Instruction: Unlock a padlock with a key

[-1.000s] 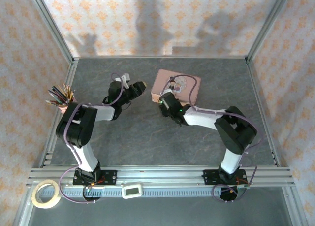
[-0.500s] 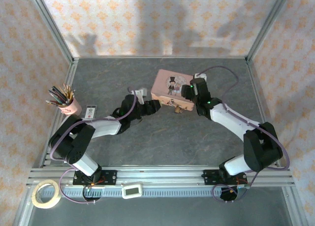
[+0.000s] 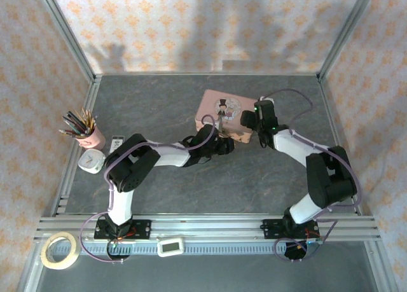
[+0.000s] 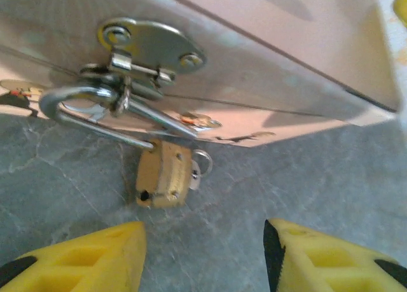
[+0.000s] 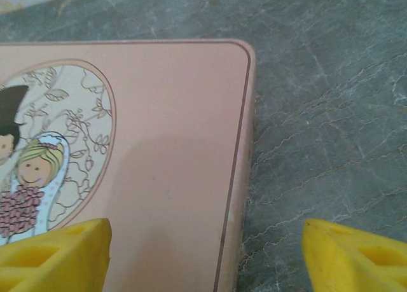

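Grey table (image 4: 331, 177): padlock (image 4: 164, 182) just beyond left gripper (image 4: 202, 233) (jaws apart, empty).

We see a pink picture tin (image 3: 219, 109) at the far middle of the grey counter (image 3: 159, 101), a pink cup of coloured pencils (image 3: 94, 137) at the left edge, a small white square object (image 3: 91, 161) just beside it on the near side, and a tape roll (image 3: 60, 249) at the near left corner.

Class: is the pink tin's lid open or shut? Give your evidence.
Shut. The pink tin shows a closed seam, its hasp is folded down, and the padlock has its shackle through it.
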Tool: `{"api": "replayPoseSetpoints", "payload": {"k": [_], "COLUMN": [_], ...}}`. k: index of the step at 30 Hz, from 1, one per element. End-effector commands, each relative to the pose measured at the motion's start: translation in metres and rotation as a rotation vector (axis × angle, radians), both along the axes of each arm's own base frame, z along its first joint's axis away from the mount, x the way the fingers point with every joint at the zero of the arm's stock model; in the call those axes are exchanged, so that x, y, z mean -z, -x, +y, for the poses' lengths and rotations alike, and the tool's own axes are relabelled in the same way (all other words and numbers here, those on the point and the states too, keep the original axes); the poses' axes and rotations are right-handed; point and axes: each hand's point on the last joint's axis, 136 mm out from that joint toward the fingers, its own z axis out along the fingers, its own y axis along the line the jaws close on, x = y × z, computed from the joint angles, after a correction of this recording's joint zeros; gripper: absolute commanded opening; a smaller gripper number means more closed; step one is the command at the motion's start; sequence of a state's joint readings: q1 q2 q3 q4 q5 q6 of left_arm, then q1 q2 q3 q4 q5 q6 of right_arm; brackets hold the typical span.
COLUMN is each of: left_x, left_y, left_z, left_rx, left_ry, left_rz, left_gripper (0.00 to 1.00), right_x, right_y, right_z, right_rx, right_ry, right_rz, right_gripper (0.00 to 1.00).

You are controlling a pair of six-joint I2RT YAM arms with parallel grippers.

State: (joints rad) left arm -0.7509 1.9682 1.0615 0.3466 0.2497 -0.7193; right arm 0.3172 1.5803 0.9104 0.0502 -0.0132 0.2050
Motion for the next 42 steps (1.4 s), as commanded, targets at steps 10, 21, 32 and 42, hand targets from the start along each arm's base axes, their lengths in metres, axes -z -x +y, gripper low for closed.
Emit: {"api": "replayPoseSetpoints", "payload": {"k": [10,21,32,42], "left_x": [0.048,0.079,0.019,-0.015], "left_y": [-0.026,-0.018,0.007,0.012], "left_z": [0.017,0.034,0.03,0.042], "left_rx": [-0.033,-0.053,0.03,0.006], "left_ry": [-0.331,-0.42,-0.098,0.171], "left_rz": [0.06,0.112,-0.054,-0.145], "left_gripper": [0.54,0.15,0.0,0.0], "right_x": [-0.006,0.002,0.036,0.05], "right_y": [-0.025,-0.027,-0.024,-0.017], "right_z": [0.004,0.0,-0.008,-0.011], "right_rx": [0.004,0.042,0.107,0.145], "right_ry": [0.021,0.012,0.01,-0.033], "right_rz": [-0.048,-0.047,0.042,0.078], "right_gripper": [0.79,0.79,0.79,0.78]}}
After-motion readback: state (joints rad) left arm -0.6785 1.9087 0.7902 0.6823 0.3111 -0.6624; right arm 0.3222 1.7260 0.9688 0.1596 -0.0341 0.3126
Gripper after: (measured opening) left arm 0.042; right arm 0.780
